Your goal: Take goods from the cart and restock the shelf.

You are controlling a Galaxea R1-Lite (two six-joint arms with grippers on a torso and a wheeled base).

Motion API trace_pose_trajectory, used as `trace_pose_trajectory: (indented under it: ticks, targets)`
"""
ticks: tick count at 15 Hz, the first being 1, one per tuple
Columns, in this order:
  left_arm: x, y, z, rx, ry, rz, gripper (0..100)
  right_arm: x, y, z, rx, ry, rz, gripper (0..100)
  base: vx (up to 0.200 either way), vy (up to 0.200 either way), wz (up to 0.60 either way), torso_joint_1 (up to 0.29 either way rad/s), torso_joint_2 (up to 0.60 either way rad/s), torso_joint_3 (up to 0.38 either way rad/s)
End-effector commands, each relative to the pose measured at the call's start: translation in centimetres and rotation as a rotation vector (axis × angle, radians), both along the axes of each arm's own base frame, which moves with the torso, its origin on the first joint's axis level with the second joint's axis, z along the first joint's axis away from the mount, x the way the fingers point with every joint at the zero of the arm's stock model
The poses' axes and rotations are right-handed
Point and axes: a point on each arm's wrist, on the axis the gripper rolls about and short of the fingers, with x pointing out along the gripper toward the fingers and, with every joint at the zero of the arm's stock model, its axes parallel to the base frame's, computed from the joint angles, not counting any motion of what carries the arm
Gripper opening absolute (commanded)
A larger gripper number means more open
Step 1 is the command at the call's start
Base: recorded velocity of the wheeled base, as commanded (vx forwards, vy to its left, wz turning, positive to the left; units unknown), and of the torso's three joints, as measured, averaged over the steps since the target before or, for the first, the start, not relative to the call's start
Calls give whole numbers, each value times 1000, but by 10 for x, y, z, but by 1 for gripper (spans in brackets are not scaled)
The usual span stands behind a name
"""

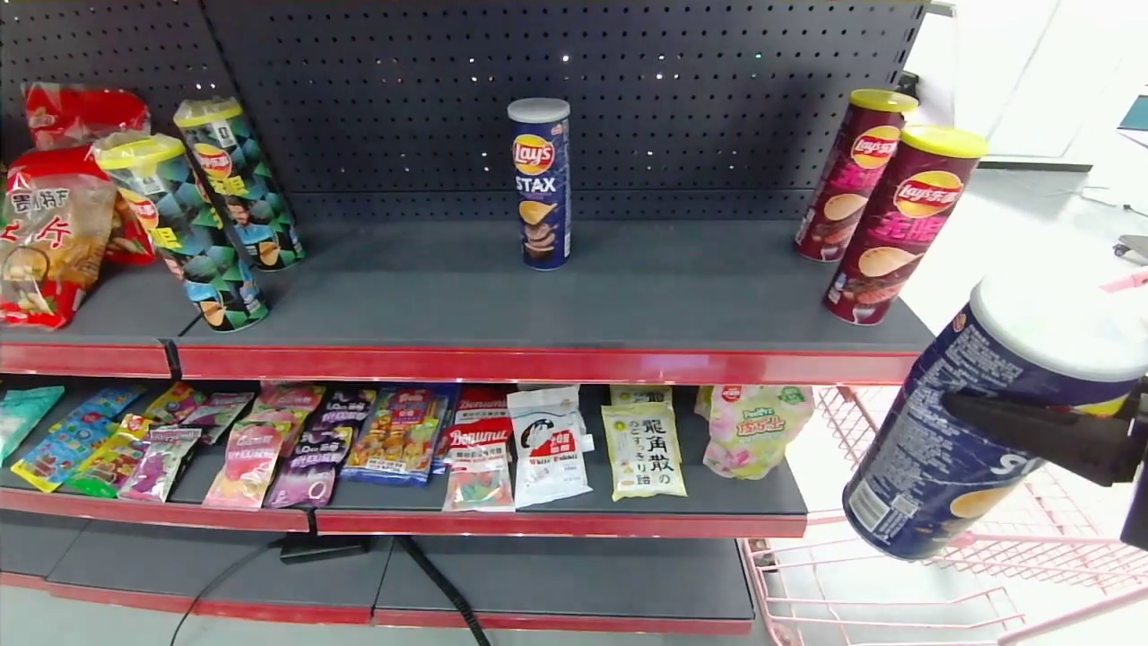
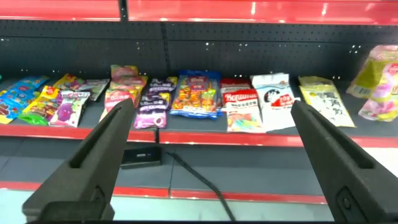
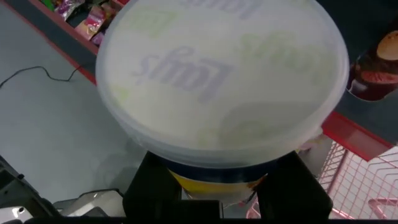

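In the head view, the right gripper [image 1: 987, 413] is clenched on a dark blue cylindrical chip can with a white plastic lid [image 1: 933, 475]. The can is held tilted, out past the right end of the top shelf board [image 1: 682, 296] and above the pink wire cart [image 1: 897, 583]. Its label shows a chip picture and fine white print too small to tell.

On the top shelf board, a second dark blue can with a grey lid [image 1: 540, 184] stands upright at the middle, near the back edge. Its label has a round red-and-yellow logo above pictures of chips. Two maroon cans with yellow lids [image 1: 897, 224] stand close together at the right end, bearing a similar round logo. Two teal-patterned cans with yellow lids [image 1: 184, 242] stand near the left end, beside red snack bags [image 1: 54, 206]. The lower shelf board [image 1: 556, 522] carries a row of flat colourful snack packets [image 1: 404, 440].

In the left wrist view, the left gripper [image 2: 211, 109] is released, its black fingers spread wide apart. It faces the front edge of the lower shelf board. A small black box [image 2: 140, 157] with a cable lies on the board below.

In the right wrist view, black fingers [image 3: 155, 186] press both sides of the can just under its white lid [image 3: 221, 74].
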Motion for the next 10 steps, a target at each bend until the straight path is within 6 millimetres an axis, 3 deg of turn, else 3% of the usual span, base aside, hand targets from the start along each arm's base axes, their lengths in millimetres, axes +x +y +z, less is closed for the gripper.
trace_pose_trajectory:
  ticks: [1, 7, 10]
  targets:
    - [0, 0, 0, 2, 1, 0, 100, 3, 2, 2, 3, 0, 10, 0, 0, 200, 0, 7, 2, 2]
    - [0, 0, 0, 2, 1, 0, 100, -3, 1, 7, 31, -15, 89, 0, 0, 200, 0, 2, -1, 3]
    - [0, 0, 0, 2, 1, 0, 100, -6, 1, 9, 43, -25, 128, 0, 0, 0, 0, 0, 0, 0]
